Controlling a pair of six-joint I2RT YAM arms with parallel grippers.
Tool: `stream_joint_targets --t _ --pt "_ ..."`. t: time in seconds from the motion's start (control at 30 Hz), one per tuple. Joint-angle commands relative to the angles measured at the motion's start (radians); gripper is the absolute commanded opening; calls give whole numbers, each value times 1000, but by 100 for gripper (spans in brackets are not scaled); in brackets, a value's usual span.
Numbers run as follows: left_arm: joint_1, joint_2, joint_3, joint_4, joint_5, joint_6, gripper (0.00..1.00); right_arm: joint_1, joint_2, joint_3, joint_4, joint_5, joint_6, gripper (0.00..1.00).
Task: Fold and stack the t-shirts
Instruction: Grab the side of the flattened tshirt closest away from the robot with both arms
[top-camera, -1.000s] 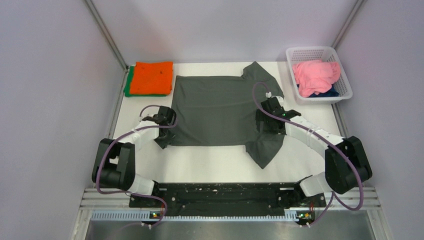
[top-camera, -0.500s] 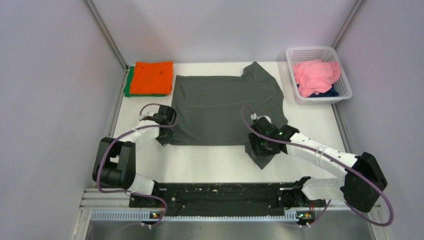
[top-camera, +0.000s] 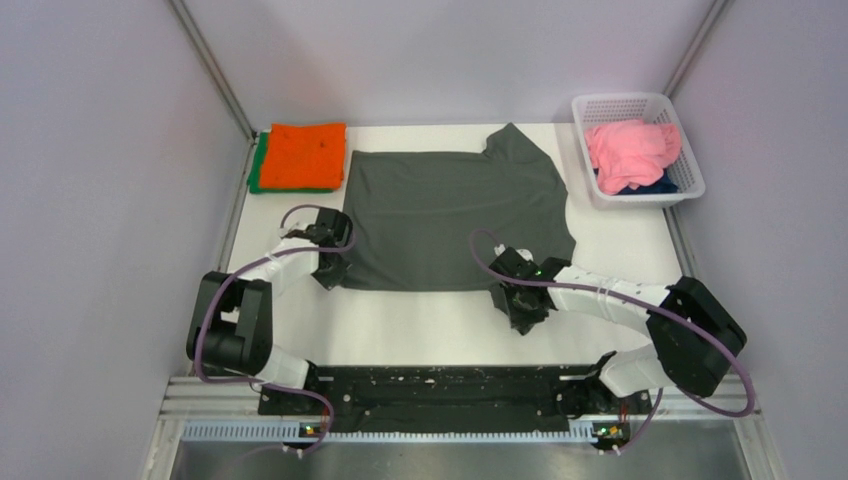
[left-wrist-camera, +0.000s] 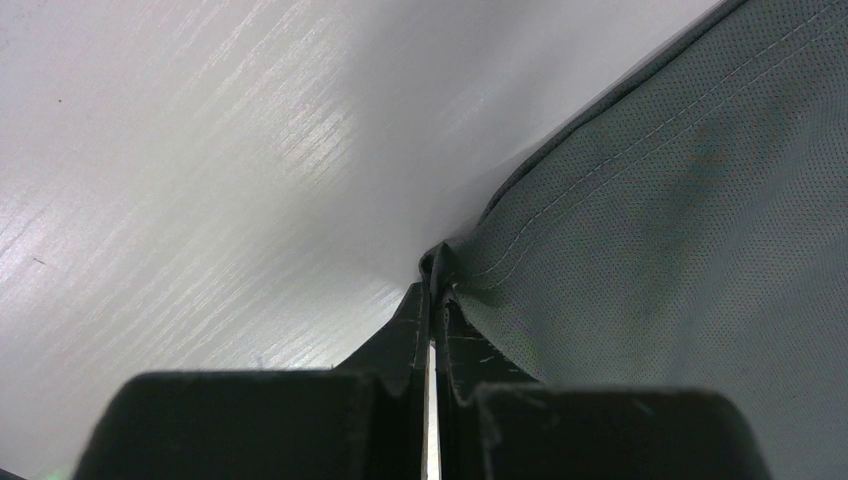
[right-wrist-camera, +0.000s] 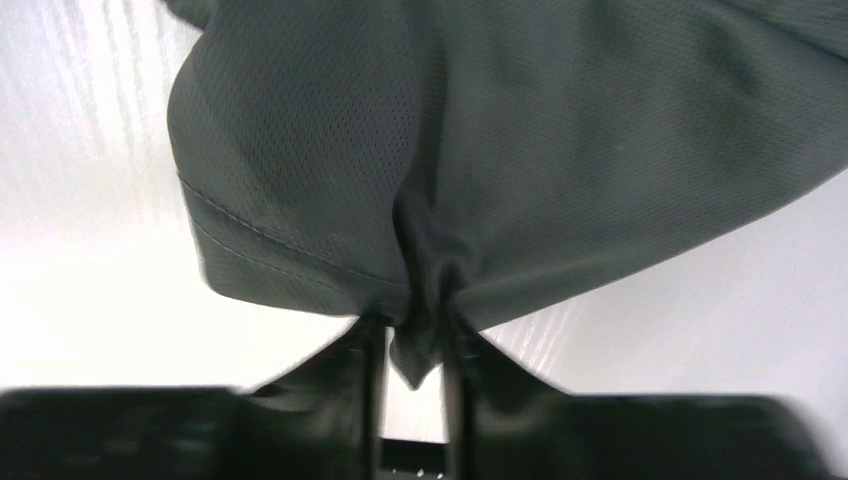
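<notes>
A dark grey t-shirt (top-camera: 450, 215) lies spread flat in the middle of the white table. My left gripper (top-camera: 329, 268) sits at its near-left corner, shut on the hem (left-wrist-camera: 445, 270), which bunches between the fingertips. My right gripper (top-camera: 520, 305) is at the near-right sleeve (right-wrist-camera: 400, 180) and is shut on a pinch of that cloth, a small tag of fabric hanging between the jaws. A folded orange t-shirt (top-camera: 304, 155) rests on a folded green one (top-camera: 258, 172) at the far left. A pink t-shirt (top-camera: 630, 150) and a navy one (top-camera: 650, 184) lie crumpled in the basket.
The white lattice basket (top-camera: 680, 185) stands at the far right corner. Grey walls close in the table on the left, right and back. The black arm base rail (top-camera: 440, 390) runs along the near edge.
My right arm swung from the shirt's right side down to the near-right sleeve and its jaws closed on the cloth. The left gripper closed on the near-left hem and stayed in place.
</notes>
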Motion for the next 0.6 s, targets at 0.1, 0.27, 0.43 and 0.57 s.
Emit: stream_joint_targets --t 0.1,0.27,0.43,0.57 --pt "1 -63 -84 -30 76 -6 0 81 -67 -70 -124 -73 144 0" --pt "1 -210 -153 -129 104 -3 0 165 -120 30 -304 -112 246 0" --pt "1 -283 -131 -190 139 19 0 138 -147 77 -342 -43 236 0" --pt "1 -273 -44 -192 155 46 0 65 -143 135 -330 0 164 0"
